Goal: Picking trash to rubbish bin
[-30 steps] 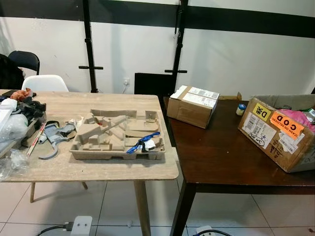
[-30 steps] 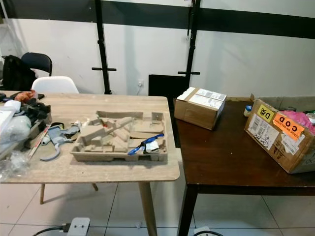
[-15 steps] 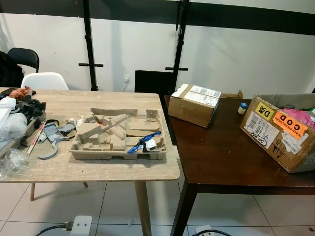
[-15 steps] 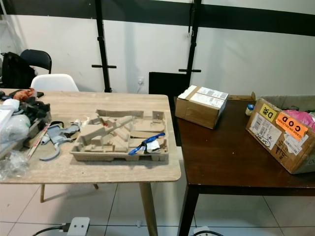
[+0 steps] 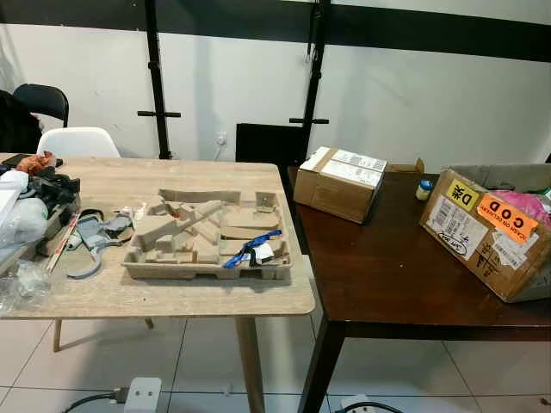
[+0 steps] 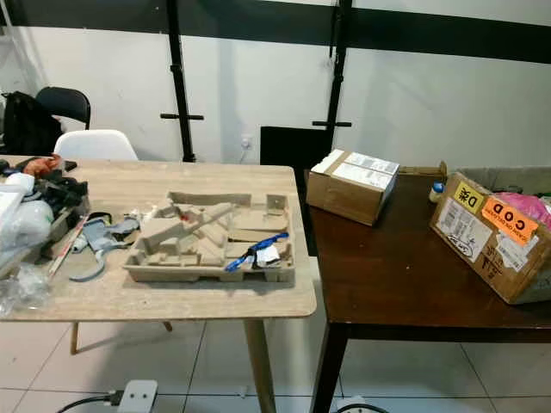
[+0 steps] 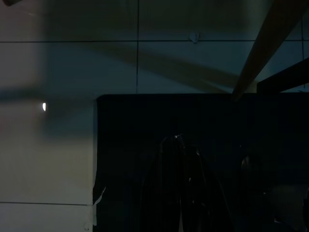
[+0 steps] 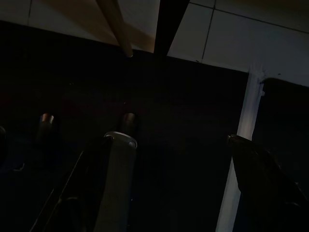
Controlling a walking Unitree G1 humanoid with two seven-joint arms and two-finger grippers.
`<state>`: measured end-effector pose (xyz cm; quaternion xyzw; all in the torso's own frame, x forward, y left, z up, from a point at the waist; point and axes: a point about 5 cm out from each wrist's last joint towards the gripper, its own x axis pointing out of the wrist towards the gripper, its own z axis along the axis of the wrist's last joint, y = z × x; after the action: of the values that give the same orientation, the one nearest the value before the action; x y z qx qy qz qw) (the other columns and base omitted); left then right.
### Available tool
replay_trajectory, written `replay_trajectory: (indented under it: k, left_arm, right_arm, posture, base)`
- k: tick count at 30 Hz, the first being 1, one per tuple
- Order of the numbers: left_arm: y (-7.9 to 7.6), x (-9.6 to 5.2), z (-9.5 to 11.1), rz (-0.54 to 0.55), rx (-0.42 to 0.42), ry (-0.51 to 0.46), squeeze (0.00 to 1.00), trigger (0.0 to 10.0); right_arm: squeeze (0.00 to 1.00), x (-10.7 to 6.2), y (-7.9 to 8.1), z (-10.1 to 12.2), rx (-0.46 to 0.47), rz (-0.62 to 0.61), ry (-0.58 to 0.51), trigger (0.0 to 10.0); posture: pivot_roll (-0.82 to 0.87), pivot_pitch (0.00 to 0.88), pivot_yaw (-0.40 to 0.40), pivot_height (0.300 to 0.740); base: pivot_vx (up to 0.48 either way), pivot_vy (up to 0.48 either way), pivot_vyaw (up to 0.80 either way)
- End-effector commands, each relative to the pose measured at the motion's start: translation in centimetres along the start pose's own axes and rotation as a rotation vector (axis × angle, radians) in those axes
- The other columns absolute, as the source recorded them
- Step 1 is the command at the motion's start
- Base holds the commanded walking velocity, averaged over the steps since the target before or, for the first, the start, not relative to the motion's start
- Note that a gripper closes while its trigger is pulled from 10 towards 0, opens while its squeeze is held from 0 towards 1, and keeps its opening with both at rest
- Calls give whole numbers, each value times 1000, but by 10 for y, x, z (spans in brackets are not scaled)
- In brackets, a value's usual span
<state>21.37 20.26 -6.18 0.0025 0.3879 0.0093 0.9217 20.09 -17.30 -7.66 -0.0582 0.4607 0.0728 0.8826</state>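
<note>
A moulded brown pulp tray (image 5: 207, 237) lies on the light wooden table (image 5: 172, 292), holding a blue strap (image 5: 245, 252) and a white paper scrap (image 5: 263, 252). Loose clutter (image 5: 34, 215), a grey plastic piece (image 5: 95, 241) and crumpled clear plastic (image 5: 17, 284) sit at that table's left end. My left gripper (image 7: 183, 183) hangs low in deep shade over the floor tiles. My right gripper (image 8: 188, 188) also hangs low beside table legs, open, its two fingers wide apart with nothing between them.
A dark wooden table (image 5: 387, 275) adjoins on the right with a small taped box (image 5: 338, 183), a small bottle (image 5: 423, 189) and a large COD-labelled box (image 5: 482, 232). A white chair (image 5: 77, 142) and black chair (image 5: 43, 101) stand behind. A power strip (image 5: 140, 394) lies on the floor.
The head camera has shifted slightly, so the whole scene sits a little differently in the picture. Nothing on the tables has moved.
</note>
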Motion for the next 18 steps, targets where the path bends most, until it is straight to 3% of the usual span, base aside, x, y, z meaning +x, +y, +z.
replay_trajectory:
  k: [1, 18]
  left_arm:
    - [3, -1, -4, 2, 10, 17, 0, 10000]
    - [2, 0, -1, -7, 19, 9, 0, 10000]
  right_arm:
    - [0, -1, 0, -5, 10, -5, 14, 10000]
    - [0, -1, 1, -6, 19, 0, 9, 10000]
  posture:
    - [111, 0, -49, 740]
    - [109, 0, -44, 740]
  base:
    - [0, 0, 0]
    - [0, 287, 0]
